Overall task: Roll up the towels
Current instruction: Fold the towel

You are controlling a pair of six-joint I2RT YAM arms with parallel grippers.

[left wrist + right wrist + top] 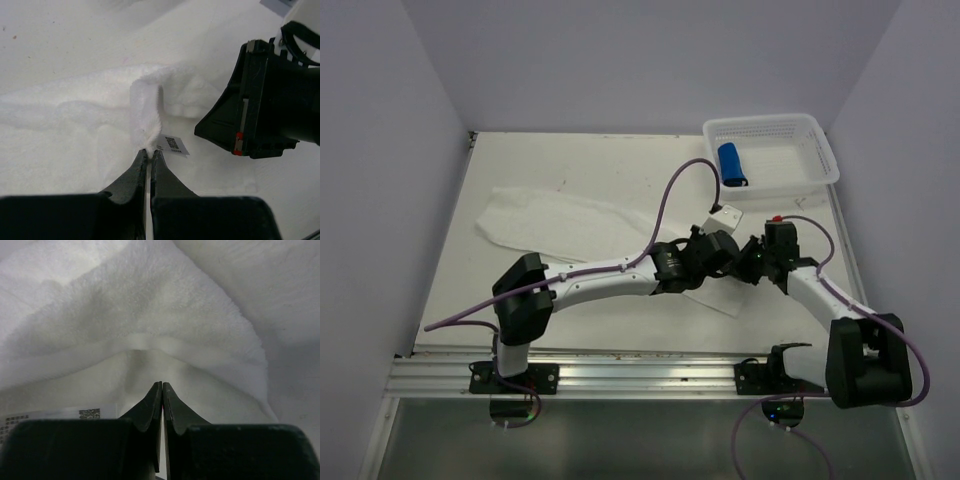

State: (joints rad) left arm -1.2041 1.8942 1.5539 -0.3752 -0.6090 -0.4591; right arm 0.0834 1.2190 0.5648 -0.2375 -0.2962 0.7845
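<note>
The long white towel [555, 222] lies flat across the table, its right end bunched under both wrists. My left gripper [150, 151] is shut on a pinched ridge of the white towel [146, 107], next to its printed tag [173, 144]. In the top view it [728, 258] is close to the right gripper [752, 262]. In the right wrist view the right gripper [162, 385] has its jaws pressed together against the cloth, with a fold of towel [150, 315] arching above; no cloth shows between them. The small blue towel [731, 165] lies in the basket.
The white perforated basket [820, 150] stands at the back right corner. The right gripper's black body [260, 115] hangs close to the right of my left fingers. A purple cable [670, 195] loops over the towel. Walls enclose the table on three sides.
</note>
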